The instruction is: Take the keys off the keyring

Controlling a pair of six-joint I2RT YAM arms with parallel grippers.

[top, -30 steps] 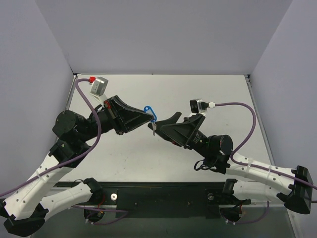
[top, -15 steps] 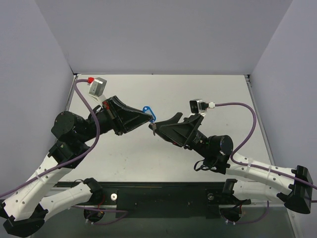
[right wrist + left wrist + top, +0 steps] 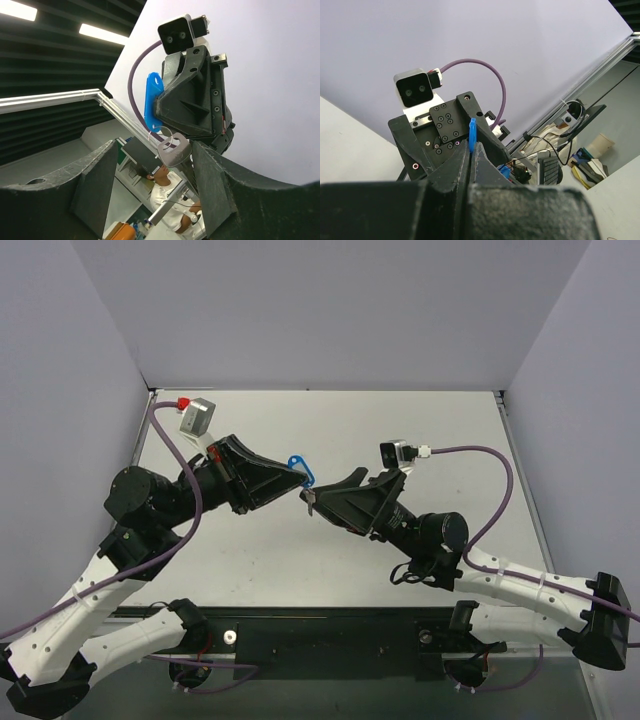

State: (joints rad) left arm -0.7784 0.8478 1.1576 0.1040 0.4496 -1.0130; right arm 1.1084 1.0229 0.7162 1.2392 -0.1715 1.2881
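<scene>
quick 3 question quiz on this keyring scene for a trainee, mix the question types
1. True or false: the left tool is shut on the blue tag.
2. Where is the key? A on the table; B on the thin ring at the tag; C pinched in the left tool.
3. Fill in: the right tool is ____ (open/shut).
Key: 1 true; 2 B; 3 open.

Left gripper [image 3: 470,149] pinching blue keyring [image 3: 472,131] edge-on, other arm's camera [image 3: 414,90] beyond, lilac wall [image 3: 530,35]
</scene>
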